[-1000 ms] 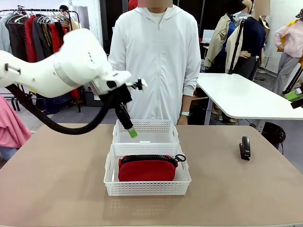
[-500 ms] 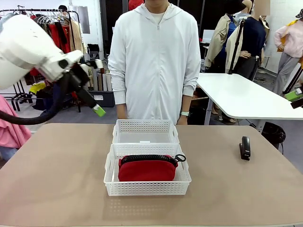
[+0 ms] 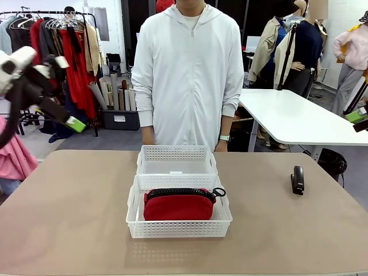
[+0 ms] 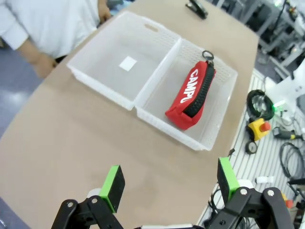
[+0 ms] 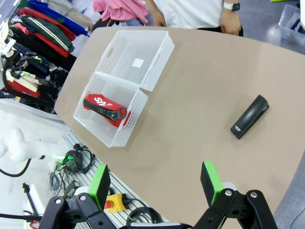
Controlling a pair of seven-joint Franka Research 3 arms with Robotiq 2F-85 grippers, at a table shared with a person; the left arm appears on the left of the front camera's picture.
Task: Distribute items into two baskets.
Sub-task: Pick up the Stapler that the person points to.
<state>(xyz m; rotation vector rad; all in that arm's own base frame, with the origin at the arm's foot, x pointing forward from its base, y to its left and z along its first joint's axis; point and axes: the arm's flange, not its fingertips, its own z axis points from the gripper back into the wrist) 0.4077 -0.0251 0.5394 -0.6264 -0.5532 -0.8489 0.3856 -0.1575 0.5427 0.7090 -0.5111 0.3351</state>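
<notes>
Stapler [image 3: 297, 180] apparently unobstructed on table [image 3: 69, 218]

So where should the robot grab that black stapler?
Probably around the middle of the stapler, coming straight down, jaws across its narrow sides. It lies flat on the table, long and slim, nothing close beside it.

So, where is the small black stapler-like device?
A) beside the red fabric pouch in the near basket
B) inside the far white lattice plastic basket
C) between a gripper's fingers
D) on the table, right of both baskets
D: the small black stapler-like device lies alone on the brown table.
</notes>
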